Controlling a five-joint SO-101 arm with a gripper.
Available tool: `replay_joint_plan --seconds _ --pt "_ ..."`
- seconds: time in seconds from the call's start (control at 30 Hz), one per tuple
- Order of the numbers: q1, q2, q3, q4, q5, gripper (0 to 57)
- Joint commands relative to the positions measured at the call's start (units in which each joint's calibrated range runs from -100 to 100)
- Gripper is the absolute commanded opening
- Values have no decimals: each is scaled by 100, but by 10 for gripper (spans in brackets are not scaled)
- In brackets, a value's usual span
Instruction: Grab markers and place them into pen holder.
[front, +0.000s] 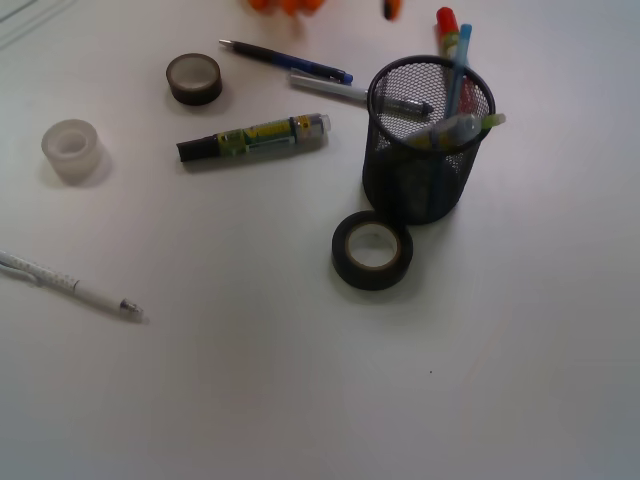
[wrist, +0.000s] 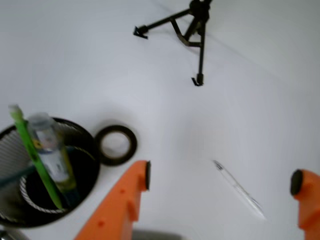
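The gripper (wrist: 220, 180) has bright orange plastic jaws, each ending in a small black rounded tip.

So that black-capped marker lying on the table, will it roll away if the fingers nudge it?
Probably, if pushed sideways: the black-capped marker looks round-barrelled and lies flat on the smooth table, with nothing beside it to stop it. It looks rigid, so it shouldn't bend in a grasp. The glossy label may be a little slippery.
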Motion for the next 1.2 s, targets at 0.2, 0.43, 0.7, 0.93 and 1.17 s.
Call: replay_joint_plan --seconds 0.2,0.43,0.7,0.93,1.17 --pt "840 -122 -639 2569 1797 311" --pt "915 -113 1580 1301 2696 311" --pt "1394 1646 1426 1423 3096 311" --pt "1379 2955 502 1939 3175 311" --pt "1364 3091 783 1939 3219 311"
